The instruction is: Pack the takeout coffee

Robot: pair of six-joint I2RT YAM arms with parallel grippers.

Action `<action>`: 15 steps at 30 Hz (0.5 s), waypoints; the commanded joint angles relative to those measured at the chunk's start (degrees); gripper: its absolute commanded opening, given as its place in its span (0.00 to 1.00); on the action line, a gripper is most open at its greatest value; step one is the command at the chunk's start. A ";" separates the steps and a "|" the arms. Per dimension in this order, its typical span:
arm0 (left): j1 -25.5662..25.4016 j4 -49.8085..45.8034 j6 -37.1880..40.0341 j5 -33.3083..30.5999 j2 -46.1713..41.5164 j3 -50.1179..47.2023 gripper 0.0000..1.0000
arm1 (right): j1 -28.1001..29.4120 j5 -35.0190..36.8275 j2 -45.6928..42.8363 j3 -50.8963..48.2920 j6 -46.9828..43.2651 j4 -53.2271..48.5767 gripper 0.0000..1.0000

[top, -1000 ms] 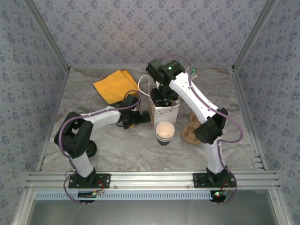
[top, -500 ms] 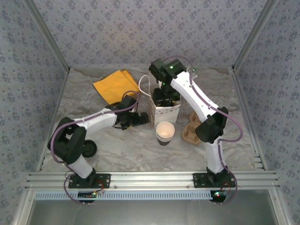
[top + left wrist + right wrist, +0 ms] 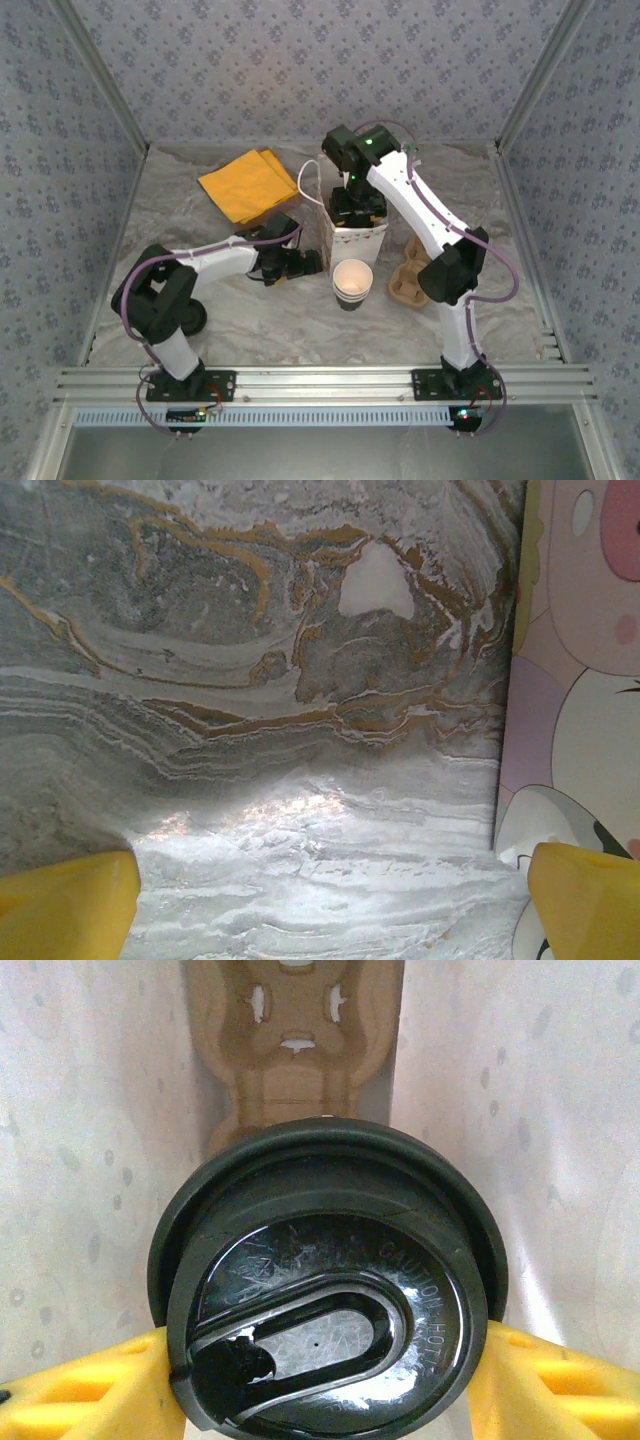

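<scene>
Stack of paper cups: open, cream inside showing, upright on desk (image 3: 260,325) just in front of bag, touched by neither gripper.
Bag (image 3: 352,240): white paper, upright, top open; right gripper inside.
Bag contents: brown carrier (image 3: 295,1030) at bottom, black lid (image 3: 330,1260) above it.
Right gripper (image 3: 322,1385): partly closed, fingers pressed on both sides of black lid; takeout coffee cup under lid hidden.
Left gripper (image 3: 325,910): spread wide, empty, low over desk, just left of bag's printed side.
Second carrier (image 3: 405,280): on desk right of stacked cups, nothing in it.
</scene>
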 commanded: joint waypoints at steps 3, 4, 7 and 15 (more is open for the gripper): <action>-1.85 5.75 -0.81 3.17 4.18 2.79 1.00 | -0.61 -0.31 -0.26 0.25 1.58 -2.32 0.66; -1.86 5.90 -0.81 3.17 4.48 3.03 1.00 | -0.66 -0.23 -0.21 0.13 1.61 -2.24 0.66; -2.09 5.47 -0.48 2.98 5.11 4.20 1.00 | -0.71 -0.18 -0.04 0.17 1.60 -2.06 0.66; -2.13 6.25 -0.97 3.66 7.35 7.70 1.00 | -0.96 -0.05 0.74 1.12 1.58 -2.47 0.66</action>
